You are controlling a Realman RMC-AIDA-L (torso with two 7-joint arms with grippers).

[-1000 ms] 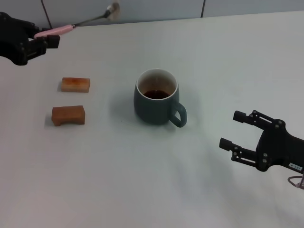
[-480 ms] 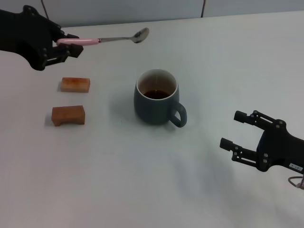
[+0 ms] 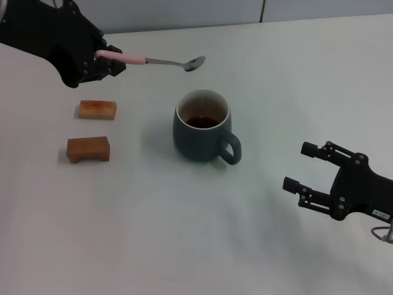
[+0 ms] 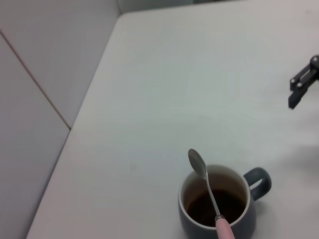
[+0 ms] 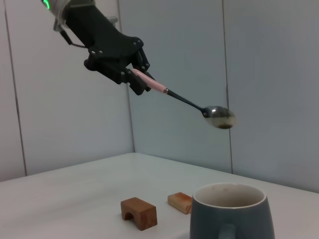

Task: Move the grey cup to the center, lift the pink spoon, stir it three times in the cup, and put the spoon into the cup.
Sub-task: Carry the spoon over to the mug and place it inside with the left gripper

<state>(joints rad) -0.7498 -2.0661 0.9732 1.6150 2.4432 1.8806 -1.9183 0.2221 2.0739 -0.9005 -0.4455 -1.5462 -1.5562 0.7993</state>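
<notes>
Now the left gripper pinches the pink spoon by its handle, holding it in the air above the grey cup. At the right, the right gripper hovers with fingers spread, well apart from the cup.

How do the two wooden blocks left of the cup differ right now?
The farther block is paler orange and looks a solid bar; the nearer block is darker brown with an arched notch cut in its underside. The farther block sits closer to the left hand holding the pink spoon. Both rest flat on the table, apart from the grey cup.
</notes>
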